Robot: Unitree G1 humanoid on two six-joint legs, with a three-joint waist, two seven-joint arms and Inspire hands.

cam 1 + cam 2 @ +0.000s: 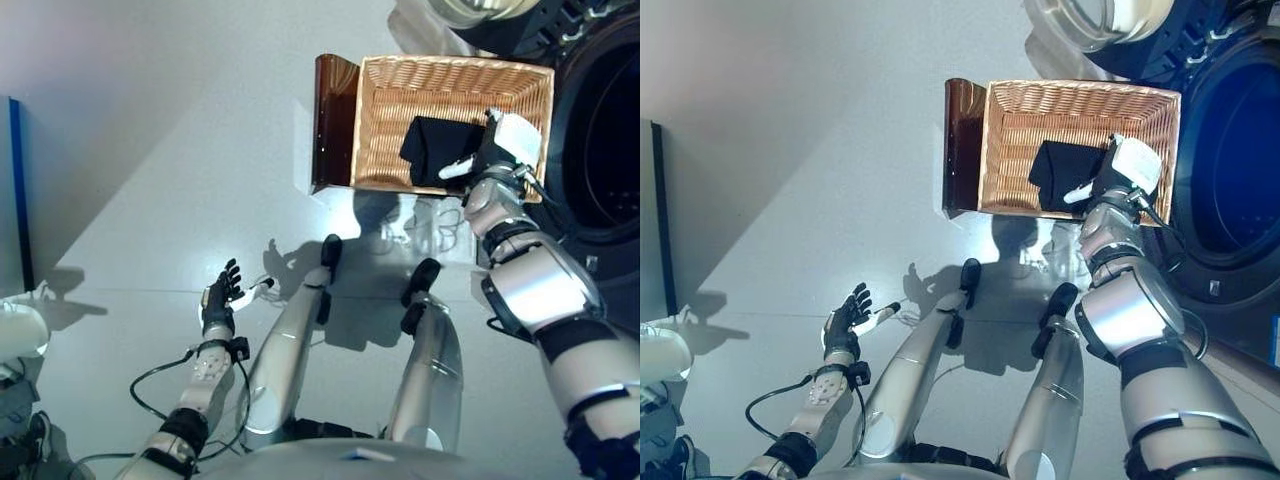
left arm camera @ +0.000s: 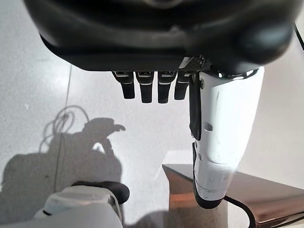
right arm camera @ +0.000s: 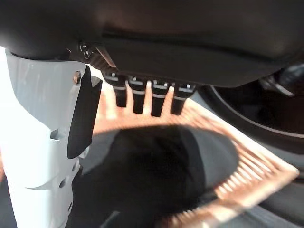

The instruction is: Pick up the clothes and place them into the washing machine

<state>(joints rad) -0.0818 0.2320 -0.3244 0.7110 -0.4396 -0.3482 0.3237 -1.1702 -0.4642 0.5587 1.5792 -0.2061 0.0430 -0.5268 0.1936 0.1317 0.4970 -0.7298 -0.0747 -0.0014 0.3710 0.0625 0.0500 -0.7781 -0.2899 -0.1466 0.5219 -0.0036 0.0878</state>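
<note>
Right wrist view — right hand (image 3: 142,57) over the basket (image 3: 256,166), above the dark clothes (image 3: 152,175).
Fingers (image 3: 140,97) straight, thumb (image 3: 40,142) apart from them, nothing gripped — whether they touch the cloth cannot be told. Clothes (image 1: 437,148) lie inside the wicker basket (image 1: 400,90), at its side nearest me; the washer's drum stands open just beside the basket. Left hand (image 1: 221,296) hangs low over the floor (image 1: 150,200), well apart, fingers spread and empty.

Silver-grey arms with black bands, dark left hand (image 1: 218,296), dark right hand (image 1: 492,152), white thumb covers
</note>
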